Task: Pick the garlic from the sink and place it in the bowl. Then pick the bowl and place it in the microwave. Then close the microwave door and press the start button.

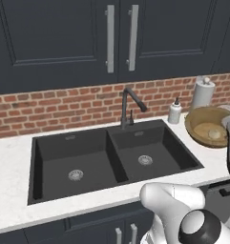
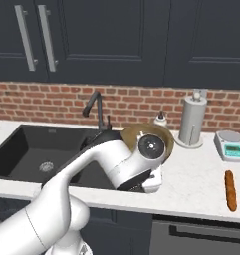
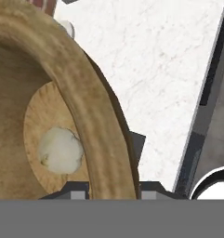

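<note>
1. My pincer (image 3: 114, 189) is closed on the rim of the bowl (image 3: 92, 116): in the hand view one dark finger tip stands inside the wall and the other outside it, so the wooden rim passes between them. I hold the wall and not the whole bowl, because the bowl is far too wide for my jaws.
2. The garlic (image 3: 61, 151) already lies inside, on the flat lighter floor of the bowl. I judge that the first part of the task is done and that I am now at the step of carrying the bowl to the microwave.
3. The garlic is a small pale bulb, roundish and a little bumpy. It lies loose, so it can roll if I tilt the bowl too much.
4. The bowl is round and of tan-brown wood, with a visible grain and a thick, smooth rim. I think the rim may slip in a thin grip like mine.
5. In the left base view the bowl is at the right of the sink (image 1: 37, 162), over the white marbled counter (image 1: 11, 181). It is lifted off the counter.
6. The sink is matte black, with two basins, round silver drains and a curved black faucet (image 1: 128, 102).
7. Behind are a paper towel roll (image 2: 192, 119), a small soap bottle (image 1: 174, 112) and a red brick wall (image 1: 49, 107).
</note>
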